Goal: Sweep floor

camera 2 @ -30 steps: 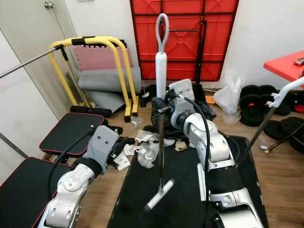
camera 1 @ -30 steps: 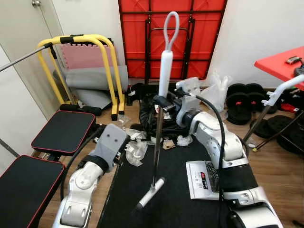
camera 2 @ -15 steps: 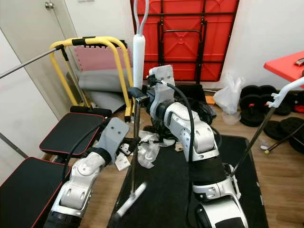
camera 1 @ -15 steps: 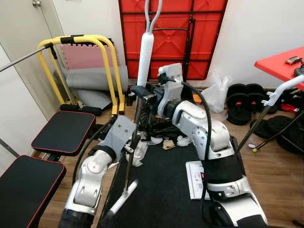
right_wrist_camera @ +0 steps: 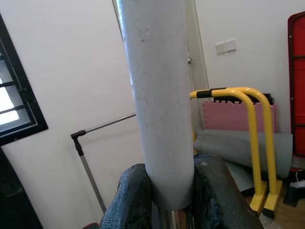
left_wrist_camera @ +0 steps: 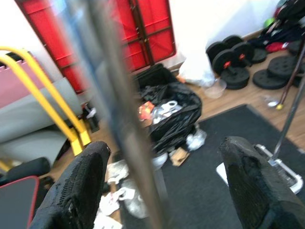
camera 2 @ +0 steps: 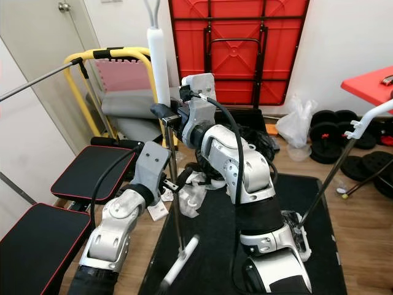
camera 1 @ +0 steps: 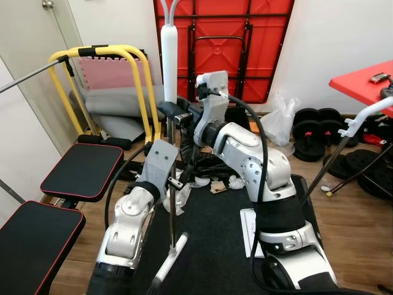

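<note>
Gym clutter rings a black mat. Right pincer clamps the broom grip; left pincer gapes around the pole, ungripped. Sweeping stroke not yet underway; next, drag scraps off the mat.

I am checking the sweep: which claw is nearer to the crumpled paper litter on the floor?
Left. The left claw is low on the broom pole, just above the paper litter; the right claw grips the white handle higher up.
</note>
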You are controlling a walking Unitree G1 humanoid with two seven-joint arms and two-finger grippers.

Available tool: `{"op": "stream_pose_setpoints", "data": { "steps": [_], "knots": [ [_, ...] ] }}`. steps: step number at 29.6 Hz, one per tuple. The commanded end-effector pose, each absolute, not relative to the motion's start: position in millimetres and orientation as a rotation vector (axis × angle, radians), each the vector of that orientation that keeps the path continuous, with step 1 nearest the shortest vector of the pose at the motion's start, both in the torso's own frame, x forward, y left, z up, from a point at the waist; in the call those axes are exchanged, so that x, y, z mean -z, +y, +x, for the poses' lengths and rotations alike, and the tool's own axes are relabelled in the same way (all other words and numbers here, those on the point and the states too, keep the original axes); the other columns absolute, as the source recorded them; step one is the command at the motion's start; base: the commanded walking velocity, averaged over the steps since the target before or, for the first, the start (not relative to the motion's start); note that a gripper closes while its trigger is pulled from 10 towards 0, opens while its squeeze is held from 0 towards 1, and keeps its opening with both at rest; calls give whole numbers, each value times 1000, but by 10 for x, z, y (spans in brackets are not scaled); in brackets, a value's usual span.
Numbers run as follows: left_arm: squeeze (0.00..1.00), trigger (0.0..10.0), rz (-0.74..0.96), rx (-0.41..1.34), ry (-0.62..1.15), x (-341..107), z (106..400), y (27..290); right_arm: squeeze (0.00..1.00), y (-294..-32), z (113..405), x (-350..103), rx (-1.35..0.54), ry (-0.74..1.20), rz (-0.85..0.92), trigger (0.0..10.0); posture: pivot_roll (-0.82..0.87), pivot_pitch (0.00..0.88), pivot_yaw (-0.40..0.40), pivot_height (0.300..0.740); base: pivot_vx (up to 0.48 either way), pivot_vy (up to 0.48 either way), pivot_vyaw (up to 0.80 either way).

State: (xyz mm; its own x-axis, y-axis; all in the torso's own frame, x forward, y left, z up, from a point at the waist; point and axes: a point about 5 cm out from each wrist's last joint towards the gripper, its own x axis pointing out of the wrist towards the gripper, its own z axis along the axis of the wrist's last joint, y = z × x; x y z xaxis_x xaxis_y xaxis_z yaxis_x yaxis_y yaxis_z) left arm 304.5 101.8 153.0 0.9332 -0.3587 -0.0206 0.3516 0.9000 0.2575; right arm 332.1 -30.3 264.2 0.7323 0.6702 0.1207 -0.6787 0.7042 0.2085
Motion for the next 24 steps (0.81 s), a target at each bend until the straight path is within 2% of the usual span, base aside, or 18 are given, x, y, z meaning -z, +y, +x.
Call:
{"op": "stream_pose_setpoints", "data": {
  "steps": [1, 8, 9, 24],
  "knots": [
    [0, 10000, 252, 255, -56, -1590, 3067, 1013, 0, -252, 3272, -2764, -788, -80, 278, 10000, -108, 0, -31, 740, 0, 0, 0],
    [0, 10000, 259, 159, -78, -1649, 3137, 1033, 0, -199, 3220, -2803, -815, -68, 319, 10000, -115, 0, -27, 740, 0, 0, 0],
    [0, 0, 257, 145, -87, -1663, 3142, 1050, 0, -195, 3213, -2810, -817, -68, 322, 10000, -116, 0, -27, 740, 0, 0, 0],
    [0, 0, 139, 107, -24, -1583, 3101, 1175, 0, -273, 3239, -2798, -789, -69, 302, 10000, -117, 0, -31, 740, 0, 0, 0]
  ]
}}
